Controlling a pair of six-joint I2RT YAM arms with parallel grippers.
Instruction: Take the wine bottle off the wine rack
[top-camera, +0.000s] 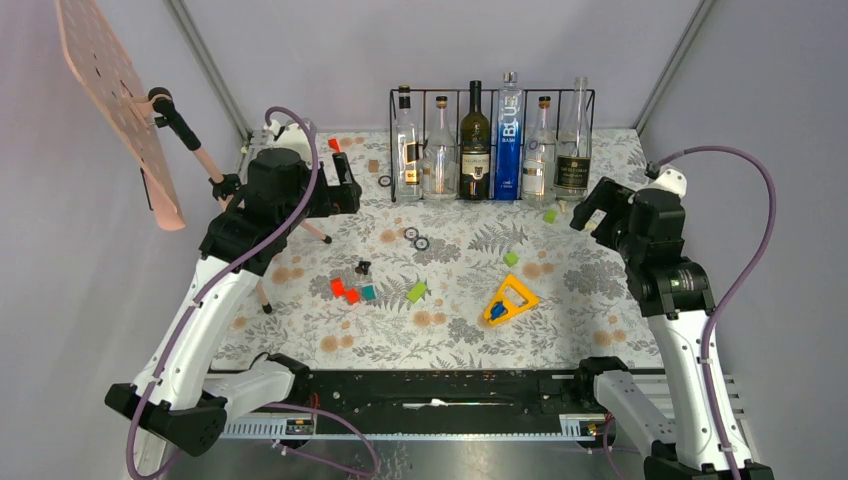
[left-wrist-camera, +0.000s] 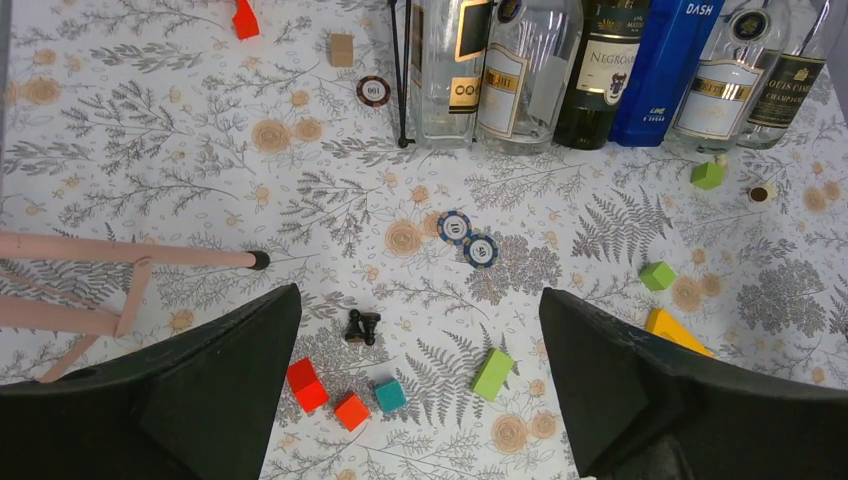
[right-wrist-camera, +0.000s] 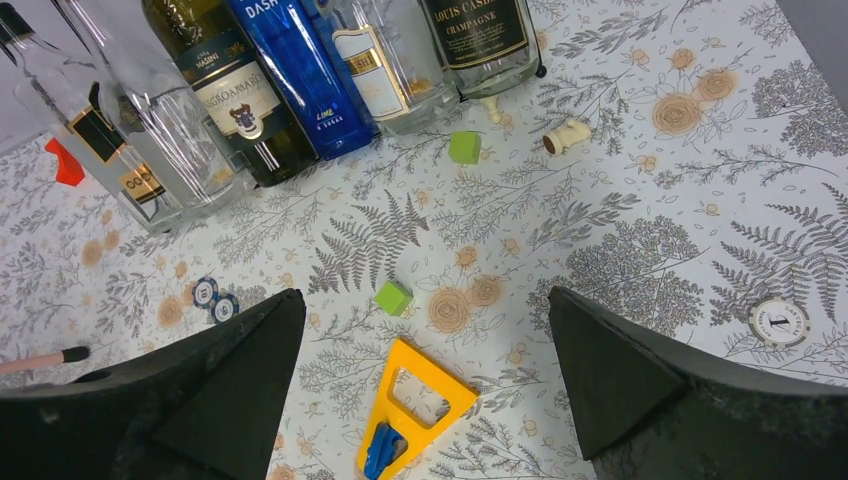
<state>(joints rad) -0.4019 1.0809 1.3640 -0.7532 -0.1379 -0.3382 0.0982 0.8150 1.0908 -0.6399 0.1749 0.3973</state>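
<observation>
The black wire wine rack (top-camera: 432, 93) stands at the back of the table with six upright bottles in its bays. The dark green wine bottle (top-camera: 474, 150) is third from the left, beside a blue bottle (top-camera: 508, 140); the others are clear glass. The wine bottle also shows in the left wrist view (left-wrist-camera: 600, 70) and the right wrist view (right-wrist-camera: 235, 100). My left gripper (top-camera: 346, 192) is open and empty, left of the rack. My right gripper (top-camera: 596, 214) is open and empty, just in front of the rack's right end. Neither touches a bottle.
A pink pegboard on a tripod (top-camera: 110, 100) stands at the far left, two legs (left-wrist-camera: 130, 250) reaching onto the table. A yellow triangle (top-camera: 510, 300), coloured blocks (top-camera: 345, 290), green cubes (top-camera: 511, 258) and poker chips (top-camera: 416, 237) lie on the floral cloth.
</observation>
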